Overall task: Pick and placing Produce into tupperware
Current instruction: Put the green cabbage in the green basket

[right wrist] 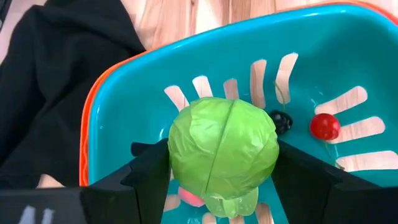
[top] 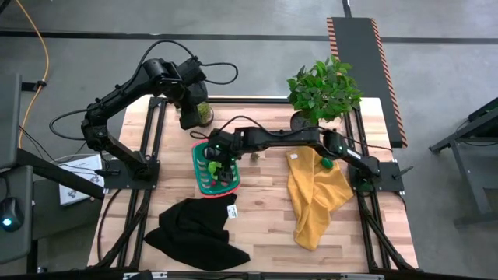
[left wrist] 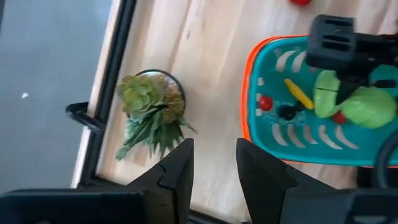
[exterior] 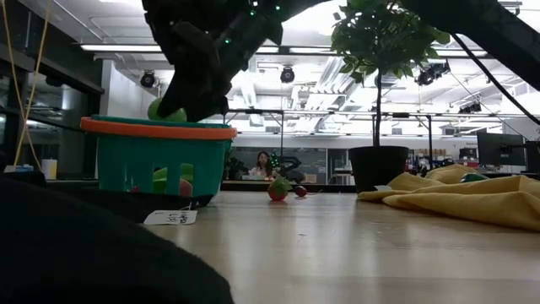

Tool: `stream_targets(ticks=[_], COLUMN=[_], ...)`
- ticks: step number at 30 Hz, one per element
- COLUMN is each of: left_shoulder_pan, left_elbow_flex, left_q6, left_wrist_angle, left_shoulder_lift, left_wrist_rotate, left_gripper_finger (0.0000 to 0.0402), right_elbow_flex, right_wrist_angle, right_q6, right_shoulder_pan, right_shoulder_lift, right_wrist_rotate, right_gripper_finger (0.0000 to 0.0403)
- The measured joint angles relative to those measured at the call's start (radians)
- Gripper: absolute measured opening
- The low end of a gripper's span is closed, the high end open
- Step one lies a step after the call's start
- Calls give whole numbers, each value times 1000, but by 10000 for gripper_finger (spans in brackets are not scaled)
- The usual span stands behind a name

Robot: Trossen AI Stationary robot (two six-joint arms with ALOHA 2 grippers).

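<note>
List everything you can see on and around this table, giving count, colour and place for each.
Slotted plastic basket: one, teal with orange-red rim, table centre-left.
Toy cabbage: one, green, held over basket.
Small toy produce: several, yellow, red, dark, inside basket.
Toy radishes: two, red, on table right of basket.
Cloth: one, yellow, right.
Cloth: one, black, front.
Leafy potted plant: one, green, rear right.
Succulent pot: one, green, rear left.
Left pincer: empty, above succulent.
Right pincer: gripping cabbage.

Open-plan robotics lab: grey concrete floor, black-framed wooden slat table, exposed ceiling with strip lights, monitors, one person seated at a far desk.
</note>
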Motion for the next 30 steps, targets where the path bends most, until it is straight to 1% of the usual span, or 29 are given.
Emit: stream_targets(ticks=[8,18,30], left_shoulder_pan=[0,0,-1], left_elbow_flex=[0,0,0], left_q6=[0,0,0], left_wrist_angle=[0,0,0], left_shoulder_lift=[0,0,0], left_wrist_rotate=[-14,-13,-10], left_gripper_finger=[111,111,111], right_elbow_flex=[0,0,-1], right_wrist_angle=[-27,-38,-37], right_q6=[18,11,18], right_shoulder_pan=[0,0,0], right_shoulder_lift=[0,0,0], right_wrist_rotate=[0,-11,-16], right_gripper_finger=[228,260,264])
